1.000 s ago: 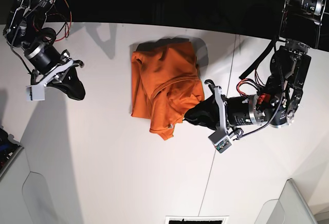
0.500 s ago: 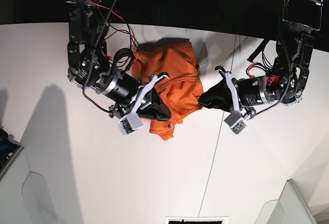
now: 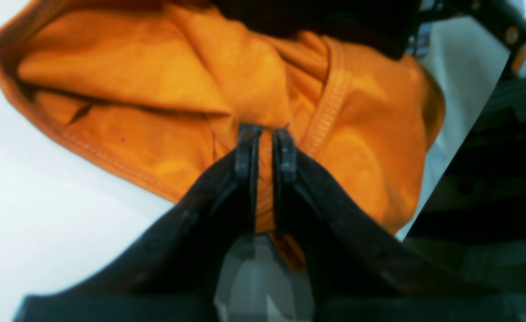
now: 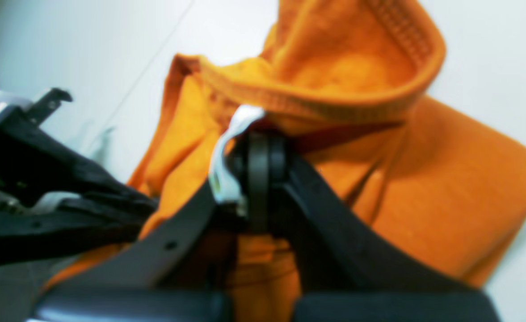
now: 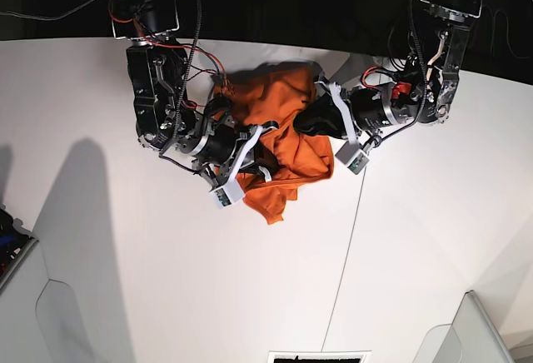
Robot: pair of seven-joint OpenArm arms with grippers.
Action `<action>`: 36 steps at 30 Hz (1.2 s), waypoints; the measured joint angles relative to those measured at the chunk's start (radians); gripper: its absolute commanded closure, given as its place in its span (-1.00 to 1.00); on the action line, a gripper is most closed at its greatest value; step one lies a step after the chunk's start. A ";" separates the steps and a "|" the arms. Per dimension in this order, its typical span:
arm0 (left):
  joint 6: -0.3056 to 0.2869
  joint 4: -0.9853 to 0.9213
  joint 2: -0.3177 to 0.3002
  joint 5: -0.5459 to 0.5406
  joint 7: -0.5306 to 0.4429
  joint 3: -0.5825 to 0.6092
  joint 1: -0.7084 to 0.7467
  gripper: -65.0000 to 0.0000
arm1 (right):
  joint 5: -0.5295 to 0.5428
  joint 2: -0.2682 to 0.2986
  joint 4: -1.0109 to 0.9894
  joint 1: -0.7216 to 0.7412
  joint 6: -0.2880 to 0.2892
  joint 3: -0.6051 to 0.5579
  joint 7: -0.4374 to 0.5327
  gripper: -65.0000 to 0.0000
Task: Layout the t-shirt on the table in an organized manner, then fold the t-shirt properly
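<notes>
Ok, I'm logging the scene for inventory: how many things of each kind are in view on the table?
Orange t-shirt: 1
White table: 1
Grippers, left and right, both pinching the t-shirt: 2
Total: 4

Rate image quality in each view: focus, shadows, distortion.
Left wrist view: soft overall; the t-shirt shows its hem stitching, the left tool is fairly crisp, and the table is washed out.
Right wrist view: blurrier; right tool smeared, collar ribbing only faint.
Base view: sharpest, with wide-angle bending of the table edge and soft arm shadows at left.
</notes>
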 measured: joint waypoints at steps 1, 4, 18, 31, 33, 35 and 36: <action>0.000 0.000 -0.003 -0.010 0.007 -0.001 0.000 0.78 | 0.010 0.000 0.018 -0.002 0.000 0.000 -0.007 1.00; 0.000 0.029 -0.034 -0.072 0.055 -0.030 0.000 0.78 | 0.031 -0.002 0.106 -0.005 0.000 -0.001 -0.046 1.00; 0.000 0.221 -0.167 -0.210 0.197 -0.320 0.219 0.78 | 0.164 0.080 0.553 -0.273 0.000 0.001 -0.227 1.00; -0.001 0.242 -0.224 -0.061 0.110 -0.469 0.649 0.78 | 0.111 0.402 0.754 -0.750 0.016 -0.003 -0.229 1.00; -0.003 0.216 -0.222 0.084 -0.014 -0.427 0.692 0.78 | 0.074 0.438 0.743 -0.790 0.017 -0.004 -0.215 1.00; -0.004 0.173 -0.222 0.229 -0.158 -0.365 0.709 0.78 | 0.055 0.473 0.715 -0.813 0.016 -0.005 -0.188 1.00; -0.001 0.144 -0.222 0.292 -0.230 -0.327 0.705 0.78 | 0.040 0.487 0.698 -0.818 0.016 -0.005 -0.182 1.00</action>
